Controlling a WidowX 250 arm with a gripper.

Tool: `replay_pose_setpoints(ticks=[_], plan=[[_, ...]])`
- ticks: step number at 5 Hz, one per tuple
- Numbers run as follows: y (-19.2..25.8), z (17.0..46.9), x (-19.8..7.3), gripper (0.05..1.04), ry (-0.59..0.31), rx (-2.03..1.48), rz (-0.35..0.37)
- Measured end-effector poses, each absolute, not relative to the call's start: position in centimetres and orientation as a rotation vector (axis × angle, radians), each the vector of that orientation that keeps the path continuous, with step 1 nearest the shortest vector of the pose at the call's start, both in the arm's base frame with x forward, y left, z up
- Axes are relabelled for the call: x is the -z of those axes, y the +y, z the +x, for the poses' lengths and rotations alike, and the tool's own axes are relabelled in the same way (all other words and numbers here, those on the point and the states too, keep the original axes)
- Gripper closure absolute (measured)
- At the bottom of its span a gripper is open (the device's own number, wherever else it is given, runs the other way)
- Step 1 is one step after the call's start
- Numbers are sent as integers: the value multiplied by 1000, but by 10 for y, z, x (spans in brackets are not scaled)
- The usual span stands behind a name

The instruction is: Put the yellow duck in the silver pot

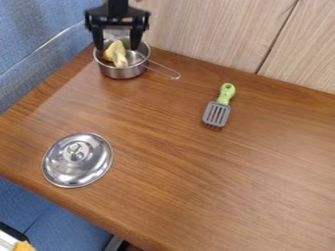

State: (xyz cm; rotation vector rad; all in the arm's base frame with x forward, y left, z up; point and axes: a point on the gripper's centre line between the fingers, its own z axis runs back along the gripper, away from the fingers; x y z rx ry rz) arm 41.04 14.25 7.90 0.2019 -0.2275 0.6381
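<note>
Gripper (117, 48) is open, fingers wide apart, pointing down over the silver pot (122, 72) near the table's far left corner. Nothing gripped; the yellow duck (118, 55) sits in the pot, between and below the fingertips. Duck is pale yellow with an orange patch on its left side. Pot's wire handle (171, 74) points right. Slotted spatula (216, 114), green handle, lies right of that; silver lid (77, 161), knob up, near the table's (196, 196) front left edge.

Black arm (118, 7), straight black fingers (136, 39)
</note>
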Motion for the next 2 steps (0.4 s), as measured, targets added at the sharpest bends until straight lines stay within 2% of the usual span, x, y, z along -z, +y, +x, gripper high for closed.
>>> replay_pose_setpoints(ticks=[1,2], plan=[[138,404,-105,83,-289,-641,206],[138,404,-107,83,-294,-641,208]])
